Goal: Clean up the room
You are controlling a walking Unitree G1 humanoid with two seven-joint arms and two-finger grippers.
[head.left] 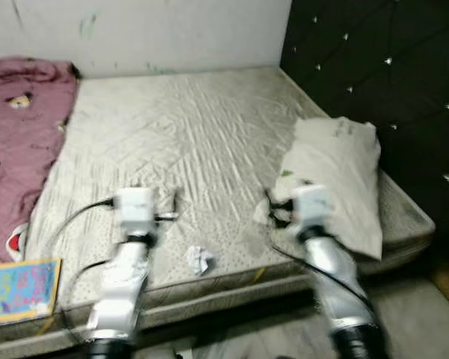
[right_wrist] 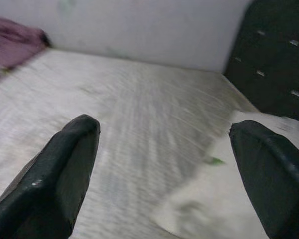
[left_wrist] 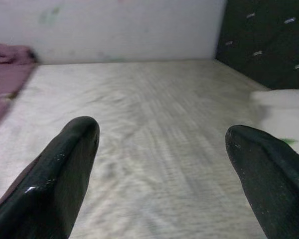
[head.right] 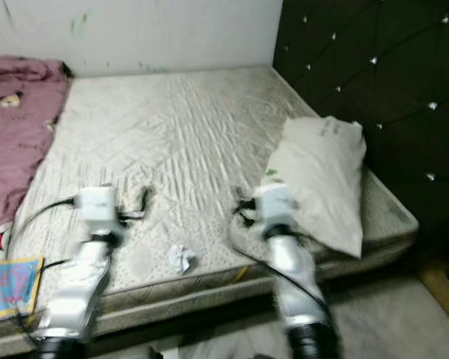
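A crumpled white paper [head.left: 199, 259] lies on the grey quilted mattress [head.left: 194, 127] near its front edge. It sits between my two arms, nearer the left one. My left gripper [head.left: 169, 207] hovers over the mattress just beyond and left of the paper. In the left wrist view it [left_wrist: 162, 132] stands open with only mattress between the fingers [left_wrist: 65, 164]. My right gripper [head.left: 272, 209] hangs beside the near end of a white pillow [head.left: 335, 172]. In the right wrist view it [right_wrist: 164, 128] is open and empty, with the pillow [right_wrist: 224, 199] under it.
A pink blanket [head.left: 19, 127] covers the mattress's left side. A colourful book [head.left: 20, 289] lies at the front left corner. A black tufted headboard [head.left: 382, 67] rises on the right and a white wall [head.left: 150, 30] stands behind. The floor [head.left: 426, 314] runs along the front.
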